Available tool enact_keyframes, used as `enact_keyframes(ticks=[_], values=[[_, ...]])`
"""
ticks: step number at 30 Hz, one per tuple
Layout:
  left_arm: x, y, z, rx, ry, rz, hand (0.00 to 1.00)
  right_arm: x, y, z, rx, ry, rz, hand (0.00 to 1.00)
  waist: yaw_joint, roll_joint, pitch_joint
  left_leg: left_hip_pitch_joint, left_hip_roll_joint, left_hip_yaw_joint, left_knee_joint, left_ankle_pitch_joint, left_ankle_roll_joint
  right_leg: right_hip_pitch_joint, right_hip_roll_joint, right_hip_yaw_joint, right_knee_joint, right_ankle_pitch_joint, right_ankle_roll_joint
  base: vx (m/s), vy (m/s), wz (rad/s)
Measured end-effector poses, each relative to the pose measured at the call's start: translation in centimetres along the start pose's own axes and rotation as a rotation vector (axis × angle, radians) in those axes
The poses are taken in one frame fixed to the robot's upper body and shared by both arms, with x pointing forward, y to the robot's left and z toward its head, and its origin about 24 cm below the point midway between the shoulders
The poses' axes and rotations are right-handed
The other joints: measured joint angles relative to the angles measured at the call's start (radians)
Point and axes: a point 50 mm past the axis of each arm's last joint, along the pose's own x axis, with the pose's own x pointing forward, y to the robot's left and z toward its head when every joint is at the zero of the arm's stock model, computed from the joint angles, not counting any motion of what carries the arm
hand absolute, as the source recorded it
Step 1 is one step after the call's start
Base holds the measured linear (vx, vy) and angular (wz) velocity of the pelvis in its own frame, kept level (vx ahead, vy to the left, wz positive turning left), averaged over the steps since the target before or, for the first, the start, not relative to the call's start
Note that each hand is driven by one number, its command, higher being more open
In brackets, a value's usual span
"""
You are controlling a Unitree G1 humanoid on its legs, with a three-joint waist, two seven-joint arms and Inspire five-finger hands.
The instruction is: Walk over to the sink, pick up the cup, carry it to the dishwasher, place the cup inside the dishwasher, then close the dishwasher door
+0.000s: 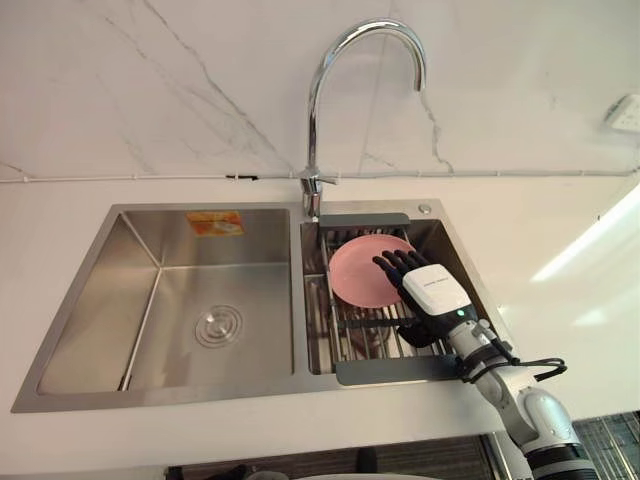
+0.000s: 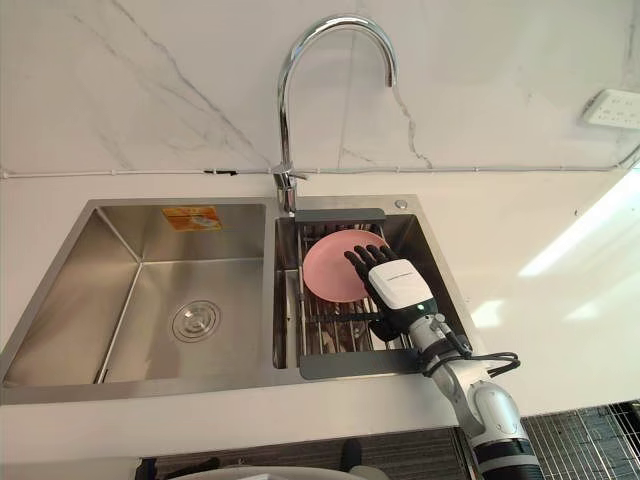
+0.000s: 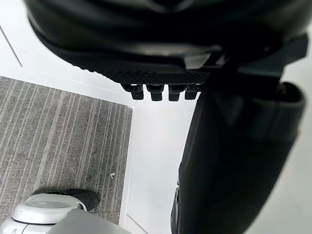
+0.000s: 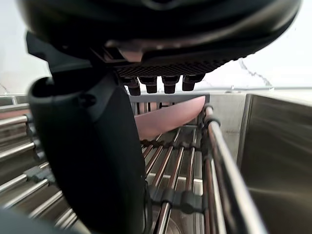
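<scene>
Right hand hovers over the rack in the right basin of the sink, with fingers straight, apart from the thumb, and holding nothing. Just ahead of its fingertips, perhaps touching them, a pink plate leans on the rack. Left hand hangs relaxed above the floor, so the right one is nearer.

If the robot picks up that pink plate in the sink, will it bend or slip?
Probably stiff: the pink plate keeps its flat round shape on the rack, so it shouldn't flop. It looks smooth and thin, so it might slip from the right hand. Pushed, it would likely slide along the rack's bars.
</scene>
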Motion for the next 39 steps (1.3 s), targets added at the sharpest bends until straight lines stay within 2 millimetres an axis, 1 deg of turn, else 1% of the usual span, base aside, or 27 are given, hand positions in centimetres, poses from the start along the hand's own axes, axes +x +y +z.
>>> enact_keyframes(ticks=[3,4,5,8,11,13,18,24,34,39], values=[[0.0,0.0,0.0,0.0,0.003,-0.001,1.0,0.7,0.1,0.1,-0.019,-0.005,0.013,1.0,0.002,0.0,0.0,0.0,0.0,-0.004,-0.001,0.003,-0.002,0.002,0.0,-0.005,-0.001,0.0,-0.001,-0.04,-0.022,0.04],[0.0,0.0,0.0,0.0,0.003,-0.001,1.0,0.9,0.1,0.1,-0.026,-0.003,0.015,0.0,0.003,0.0,0.0,0.0,0.0,-0.006,-0.002,0.003,-0.002,0.002,0.0,-0.006,-0.001,-0.001,-0.001,-0.04,-0.02,0.04],[0.0,0.0,0.0,0.001,0.005,-0.001,1.0,1.2,0.1,0.0,-0.028,-0.001,0.017,0.0,0.004,0.0,0.0,-0.001,0.0,-0.008,-0.003,0.004,-0.002,0.003,0.0,-0.009,-0.001,-0.001,-0.001,-0.05,-0.023,0.07],[0.0,-0.1,0.0,0.002,0.008,-0.002,1.0,1.2,0.3,-0.4,-0.04,0.011,0.032,0.0,0.005,-0.005,-0.003,-0.001,0.0,-0.015,-0.009,0.009,-0.003,0.003,-0.001,-0.019,-0.002,-0.001,-0.002,-0.04,-0.022,0.07],[0.1,-0.4,0.3,0.009,-0.001,-0.014,1.0,1.5,0.4,-0.5,-0.055,0.013,0.029,0.0,0.004,-0.007,-0.005,0.0,-0.002,-0.026,-0.023,0.021,-0.003,0.004,-0.004,-0.028,-0.002,-0.001,-0.003,-0.04,-0.023,0.11],[0.3,-0.6,0.7,0.011,-0.011,-0.022,1.0,1.7,0.6,-0.3,-0.107,-0.014,0.025,0.0,0.002,-0.008,-0.006,0.001,-0.006,-0.038,-0.036,0.033,-0.005,0.004,-0.007,-0.036,-0.002,0.0,-0.004,-0.06,-0.019,0.16],[0.4,-0.6,0.9,0.011,-0.014,-0.022,1.0,2.2,0.7,-0.2,-0.177,-0.043,0.009,0.0,0.005,-0.013,-0.009,0.0,-0.001,-0.04,-0.041,0.04,-0.016,0.003,-0.008,-0.038,-0.002,0.0,-0.005,-0.07,-0.029,0.02],[0.3,-0.5,0.7,0.012,-0.01,-0.017,1.0,2.3,0.7,-0.2,-0.189,-0.046,-0.013,0.0,0.007,-0.013,-0.008,-0.001,0.006,-0.04,-0.042,0.04,-0.017,0.002,-0.007,-0.036,-0.002,-0.006,-0.011,-0.03,-0.011,0.0],[0.3,-0.4,0.9,0.004,-0.036,-0.006,1.0,1.8,0.2,-0.7,-0.178,-0.082,-0.048,0.0,0.005,-0.004,-0.001,-0.005,0.008,-0.04,-0.039,0.04,-0.019,-0.001,0.0,-0.036,0.002,-0.006,-0.01,0.0,0.0,0.0],[0.2,-0.4,1.0,0.0,-0.046,-0.004,1.0,1.4,-0.3,-1.0,-0.145,-0.074,-0.07,0.0,0.003,0.009,0.007,-0.006,0.009,-0.04,-0.037,0.04,-0.019,-0.001,0.002,-0.036,0.003,-0.005,-0.01,0.0,0.0,0.0]])
